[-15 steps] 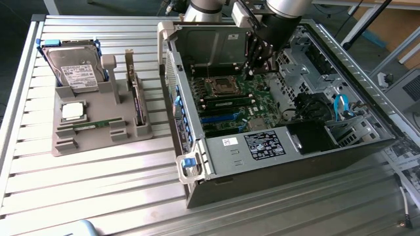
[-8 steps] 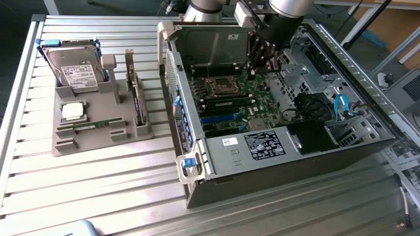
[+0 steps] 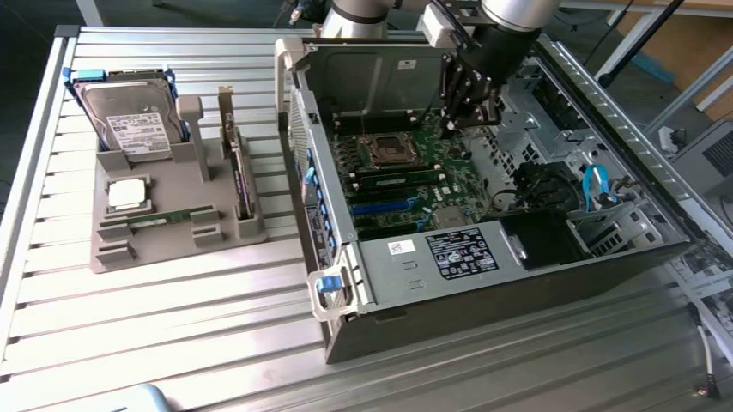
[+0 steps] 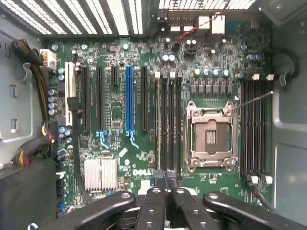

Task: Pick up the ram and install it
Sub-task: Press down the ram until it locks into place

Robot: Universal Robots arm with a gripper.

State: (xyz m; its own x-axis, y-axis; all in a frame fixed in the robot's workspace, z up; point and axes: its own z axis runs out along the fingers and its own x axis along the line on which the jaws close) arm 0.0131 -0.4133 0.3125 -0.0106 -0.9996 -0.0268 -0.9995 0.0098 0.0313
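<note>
Progress looks far along. The ram (image 4: 159,120) stands edge-on in the outermost of a bank of long slots beside the processor socket (image 4: 211,136) on the motherboard (image 4: 120,110), inside the open computer case (image 3: 458,283). The neighbouring slots (image 4: 171,124) in that bank look bare.

The claw (image 4: 165,176) is clenched with its fingertips together and nothing between them. It sits low over the board, at the near end of the filled slot. I cannot tell whether the tips touch the stick or hang just above it.

Done, by my judgement: the pick-up and the placing into the slot. Not confirmed: full seating. The stick looks level along its length, but the white end clips are too small to judge as latched or open.

A second stick (image 3: 172,217) of the same kind stands on edge in the grey tray (image 3: 172,247) outside the case, on the exterior view's left, well apart from the claw.
</note>
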